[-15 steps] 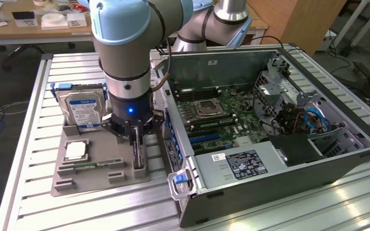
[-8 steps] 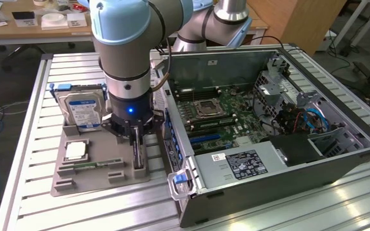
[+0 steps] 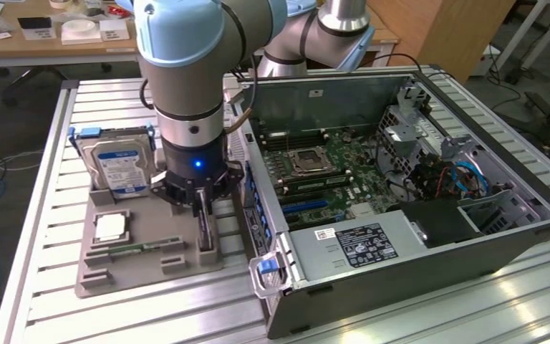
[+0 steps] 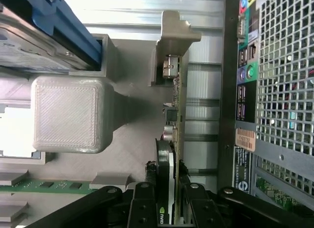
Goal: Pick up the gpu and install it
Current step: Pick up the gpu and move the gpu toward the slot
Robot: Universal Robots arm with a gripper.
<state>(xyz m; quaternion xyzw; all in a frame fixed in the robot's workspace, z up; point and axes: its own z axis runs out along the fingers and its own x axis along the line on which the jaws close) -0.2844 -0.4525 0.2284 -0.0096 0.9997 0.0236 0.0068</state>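
Checking ext view first: gripper (image 3: pixel 203 215) is down on the gray fixture tray (image 3: pixel 132 276), straddling the gpu (image 3: pixel 205 240). The card stands on edge in a slot on the tray's side nearest the PC case (image 3: pixel 428 265). Its long axis runs roughly parallel w/ the case's rear wall, and the jaws pinch across its thin dimension, so grip is square to the axis. Hard drive (image 3: pixel 117 168) and memory stick (image 3: pixel 146 249) sit further to the ext view's left, untouched. Motherboard (image 3: pixel 323 179) lies to the ext view's right of the card.

Wrist view: black fingers (image 4: pixel 142 198) sit one each side of the card's cooler, pressed on it. I read that as clamped on the gpu. Bracket end sits by the tray's support post (image 4: pixel 171 37); can't tell if the card is lifted.
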